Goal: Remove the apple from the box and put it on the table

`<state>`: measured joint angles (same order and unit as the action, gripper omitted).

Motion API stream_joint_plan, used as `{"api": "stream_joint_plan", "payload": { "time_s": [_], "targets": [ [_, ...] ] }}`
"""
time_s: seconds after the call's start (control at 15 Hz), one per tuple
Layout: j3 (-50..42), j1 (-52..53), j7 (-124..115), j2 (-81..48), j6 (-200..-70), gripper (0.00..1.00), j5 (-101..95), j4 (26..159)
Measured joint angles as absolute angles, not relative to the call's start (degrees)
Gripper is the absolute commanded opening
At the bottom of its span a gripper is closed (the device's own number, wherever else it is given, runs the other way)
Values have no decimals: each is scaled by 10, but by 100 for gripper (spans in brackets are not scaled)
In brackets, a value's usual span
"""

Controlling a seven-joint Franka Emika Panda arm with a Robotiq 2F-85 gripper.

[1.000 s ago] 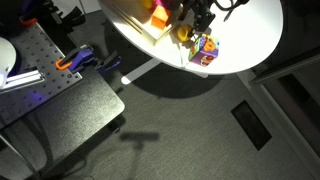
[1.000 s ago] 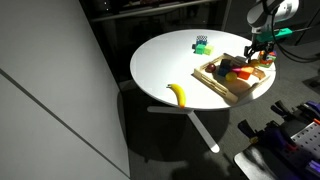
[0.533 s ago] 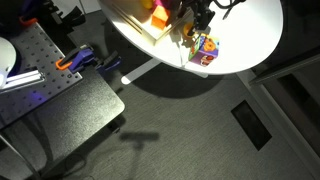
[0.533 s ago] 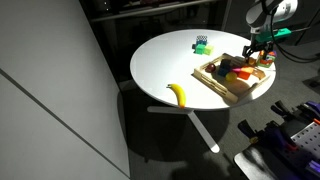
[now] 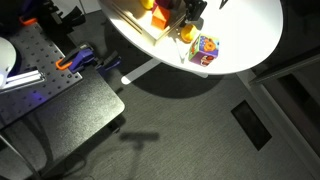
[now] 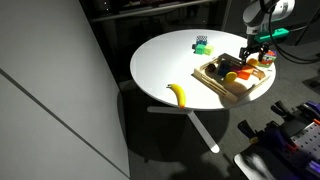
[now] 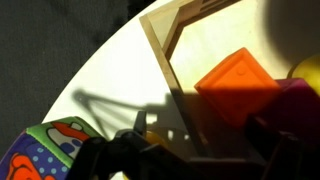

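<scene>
Reaching down from above, with the wrist turned straight downward and the gripper (image 6: 251, 55) poised over one end of the box (image 6: 222, 88) on the table (image 6: 160, 65). Hangs clear of the apple (image 5: 186, 33), small and yellow, lying on the table just outside the end of the box, beside the multicoloured cube (image 5: 205, 48). Cannot tell how the jaws stand: only dark shapes along the wrist view's lower edge, near an orange block (image 7: 235, 90).
</scene>
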<state>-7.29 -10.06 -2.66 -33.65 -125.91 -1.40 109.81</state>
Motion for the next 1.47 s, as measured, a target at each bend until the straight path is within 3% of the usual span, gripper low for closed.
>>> {"api": "stream_joint_plan", "payload": {
  "time_s": [0.67, 1.47],
  "targets": [
    [-57, -84, 59, -224, -1180, 100, -18, 1182],
    [-55, -59, 71, -58, -1308, 100, -18, 1338]
  ]
}}
